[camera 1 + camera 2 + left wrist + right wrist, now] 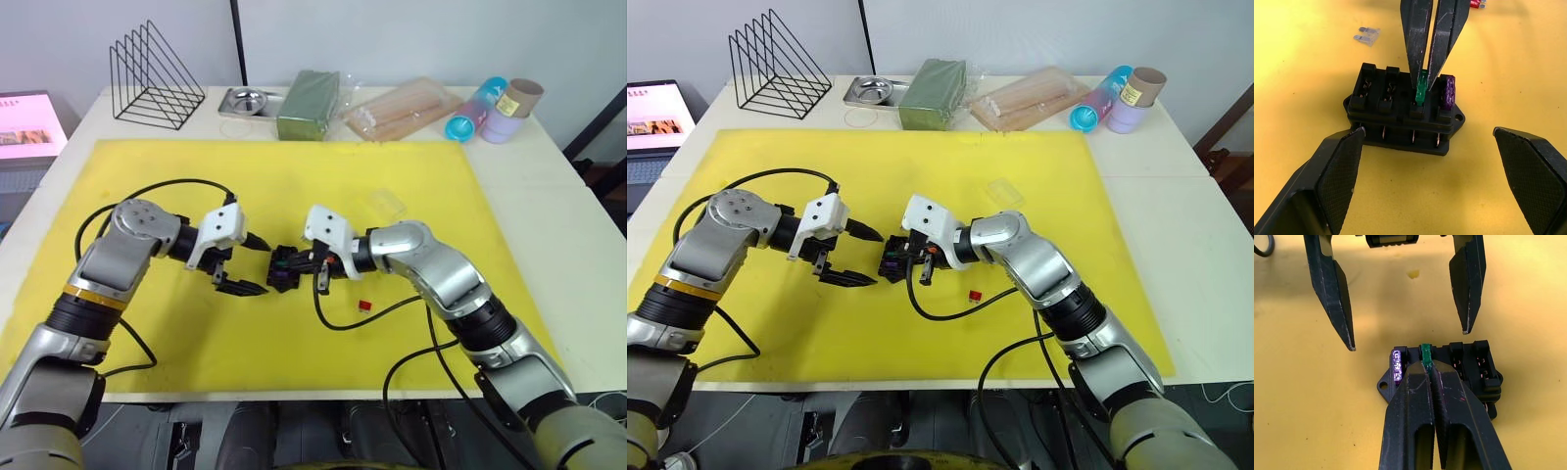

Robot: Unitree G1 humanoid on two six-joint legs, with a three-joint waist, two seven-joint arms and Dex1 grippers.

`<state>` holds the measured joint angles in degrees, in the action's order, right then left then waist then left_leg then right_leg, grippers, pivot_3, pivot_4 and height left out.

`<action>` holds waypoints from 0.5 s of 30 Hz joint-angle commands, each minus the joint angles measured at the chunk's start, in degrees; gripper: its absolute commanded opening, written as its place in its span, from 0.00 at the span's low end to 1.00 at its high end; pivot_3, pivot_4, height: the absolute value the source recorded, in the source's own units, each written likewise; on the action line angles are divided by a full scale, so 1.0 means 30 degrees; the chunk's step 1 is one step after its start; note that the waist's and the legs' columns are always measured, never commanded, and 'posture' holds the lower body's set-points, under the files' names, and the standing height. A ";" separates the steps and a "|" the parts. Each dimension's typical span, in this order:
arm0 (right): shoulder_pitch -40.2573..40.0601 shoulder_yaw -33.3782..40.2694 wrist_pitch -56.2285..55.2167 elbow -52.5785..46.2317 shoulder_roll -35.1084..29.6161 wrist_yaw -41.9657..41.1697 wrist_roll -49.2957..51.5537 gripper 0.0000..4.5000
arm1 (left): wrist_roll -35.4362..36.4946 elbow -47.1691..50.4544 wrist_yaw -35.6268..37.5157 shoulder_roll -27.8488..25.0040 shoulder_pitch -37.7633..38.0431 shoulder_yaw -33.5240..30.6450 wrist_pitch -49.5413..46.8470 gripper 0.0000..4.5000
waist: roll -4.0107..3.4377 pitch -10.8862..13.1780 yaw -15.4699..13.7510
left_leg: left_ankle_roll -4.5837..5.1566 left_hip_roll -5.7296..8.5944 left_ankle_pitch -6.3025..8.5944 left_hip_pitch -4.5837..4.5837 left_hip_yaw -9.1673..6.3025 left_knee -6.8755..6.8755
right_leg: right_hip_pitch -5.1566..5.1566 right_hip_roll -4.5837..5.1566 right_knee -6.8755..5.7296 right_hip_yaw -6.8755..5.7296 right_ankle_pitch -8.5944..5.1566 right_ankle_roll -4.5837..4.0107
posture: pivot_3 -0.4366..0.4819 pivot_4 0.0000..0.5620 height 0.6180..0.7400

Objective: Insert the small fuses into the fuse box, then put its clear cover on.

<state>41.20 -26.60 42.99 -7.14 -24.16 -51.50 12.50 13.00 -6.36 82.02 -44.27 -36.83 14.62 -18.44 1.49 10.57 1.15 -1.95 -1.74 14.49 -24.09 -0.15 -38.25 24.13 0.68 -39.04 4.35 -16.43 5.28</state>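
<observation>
The black fuse box (284, 270) sits mid-mat between both grippers. My right gripper (1429, 364) is shut on the green fuse (1421, 91), which stands upright in a slot of the box. A purple fuse (1448, 92) is seated in the end slot beside it. My left gripper (257, 266) is open, one finger to each side of the box, touching nothing. A pale fuse (1367, 36) lies flat on the mat just beyond the box. The red fuse (364, 305) lies on the mat near my right wrist. The clear cover (382, 204) rests on the mat farther back.
The yellow mat (294, 176) covers the white table. Along the back edge stand a wire rack (157, 78), a metal tray (245, 100), a green block (309, 103), a bag of sticks (402, 108) and some tubes (495, 110). Black cables trail from both wrists.
</observation>
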 commanded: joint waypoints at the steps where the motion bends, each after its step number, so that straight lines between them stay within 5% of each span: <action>1: -0.0461 -0.0860 0.0731 0.0714 -0.0537 0.0129 -0.0944 0.00 | 0.0034 0.0553 -0.0072 0.0059 -0.0366 -0.0262 -0.0014 0.99 | 0.0000 0.0000 -0.0011 | 0.0000 0.0000 0.0000 0.0016 0.0002 0.0000 | -0.0017 -0.0001 0.0000 0.0000 -0.0001 -0.0002 | 0.48 0.27 1.00; 13: -0.0130 -0.0337 0.0711 0.0589 -0.0399 -0.0046 -0.0679 0.00 | -0.0031 0.0353 -0.0153 0.0203 -0.0560 -0.0256 -0.0046 0.99 | 0.0000 0.0000 -0.0009 | 0.0000 0.0000 0.0000 0.0087 0.0003 0.0002 | -0.0092 -0.0002 0.0003 -0.0002 -0.0008 -0.0014 | 0.48 0.27 1.00; 15: -0.0093 -0.0256 0.0752 0.0601 -0.0362 0.0023 -0.0684 0.11 | -0.0024 0.0348 -0.0154 0.0206 -0.0547 -0.0254 -0.0027 1.00 | 0.0000 0.0000 -0.0013 | 0.0000 0.0000 0.0000 0.0089 0.0002 0.0002 | -0.0092 -0.0002 0.0003 -0.0003 -0.0009 -0.0014 | 0.48 0.27 1.00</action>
<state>41.45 -26.35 43.39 -7.07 -24.26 -51.85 12.12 13.00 -6.37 81.61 -43.71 -37.03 14.62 -18.56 1.49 10.57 1.11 -1.95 -1.74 14.49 -23.83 -0.14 -38.24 23.85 0.68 -39.03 4.35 -16.46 5.24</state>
